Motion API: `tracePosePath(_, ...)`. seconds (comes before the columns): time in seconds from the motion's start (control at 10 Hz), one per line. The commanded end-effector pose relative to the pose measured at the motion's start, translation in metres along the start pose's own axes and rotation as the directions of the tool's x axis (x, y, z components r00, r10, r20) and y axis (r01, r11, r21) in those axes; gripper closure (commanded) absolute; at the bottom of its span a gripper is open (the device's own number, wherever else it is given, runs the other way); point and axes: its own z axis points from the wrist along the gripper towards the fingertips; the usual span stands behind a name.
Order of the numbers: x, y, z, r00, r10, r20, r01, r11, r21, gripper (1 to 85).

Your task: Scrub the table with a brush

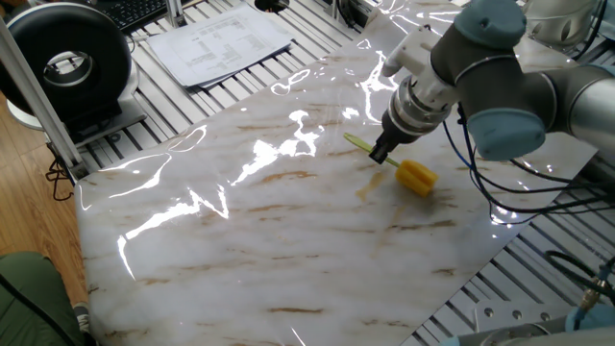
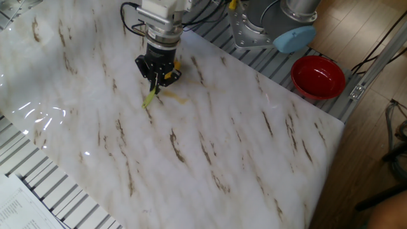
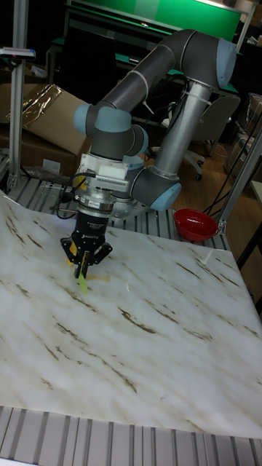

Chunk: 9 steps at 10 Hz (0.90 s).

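The brush has a yellow cylindrical head point(image 1: 416, 178) pressed on the table point(image 1: 250, 240) and a thin pale green handle point(image 1: 359, 145) sticking out behind the fingers. My gripper point(image 1: 384, 156) is shut on the handle near the head. In the other fixed view the gripper point(image 2: 156, 73) hides most of the head, and the handle tip point(image 2: 150, 99) points down-left over the table point(image 2: 210, 152). An orange stain point(image 2: 177, 98) lies beside it. The tall fixed view shows the gripper point(image 3: 84, 261) low over the table point(image 3: 145, 349), handle point(image 3: 83, 283) below it.
A red bowl point(image 2: 317, 77) sits off the slab's corner on the grey slatted frame. Papers point(image 1: 216, 40) and a black round device point(image 1: 69, 67) lie beyond the far edge. Cables point(image 1: 480, 183) hang from the arm over the slab.
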Motion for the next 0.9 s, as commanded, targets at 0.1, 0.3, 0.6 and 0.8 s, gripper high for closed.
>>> tracePosePath(0.1,-0.003,0.013,0.003,0.998,0.042,0.036,-0.041,0.999,-0.025,84.7)
tracePosePath(0.3,-0.004,0.034,0.004,0.995,0.086,0.042,-0.085,0.996,-0.019,84.7)
tracePosePath(0.6,-0.006,0.061,0.001,0.988,0.146,0.039,-0.146,0.989,-0.014,84.7)
tracePosePath(0.8,-0.01,0.074,0.0,0.984,0.176,0.04,-0.175,0.984,-0.016,84.7)
